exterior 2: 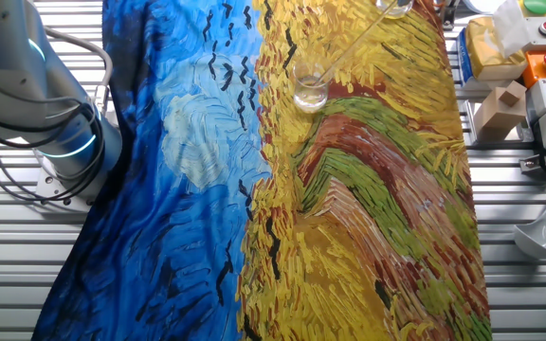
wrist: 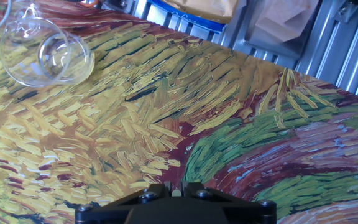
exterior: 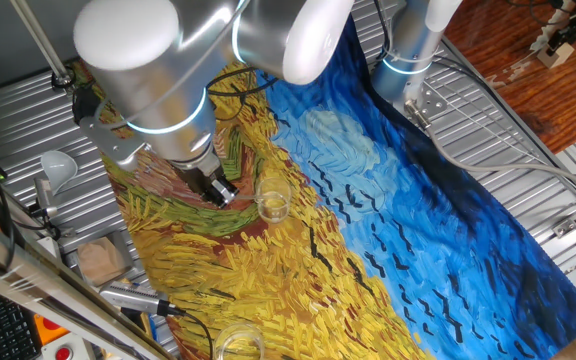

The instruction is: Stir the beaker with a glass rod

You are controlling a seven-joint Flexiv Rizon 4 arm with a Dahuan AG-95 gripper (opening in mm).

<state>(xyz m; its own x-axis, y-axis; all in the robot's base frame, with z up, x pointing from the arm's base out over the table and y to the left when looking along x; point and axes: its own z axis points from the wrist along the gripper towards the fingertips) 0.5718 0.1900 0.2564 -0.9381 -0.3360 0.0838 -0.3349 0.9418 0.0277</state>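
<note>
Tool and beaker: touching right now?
Apart. In one fixed view a strip of painted cloth shows between the tool and the beaker; in the hand view the beaker is hidden behind the fingers.

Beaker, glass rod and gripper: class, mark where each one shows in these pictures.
beaker (exterior 2: 310, 87): the other fixed view, on its glass wall.
glass rod (exterior 2: 349, 43): the other fixed view, on the shaft above the beaker.
gripper (exterior: 222, 193): one fixed view, at its dark fingertips.
</note>
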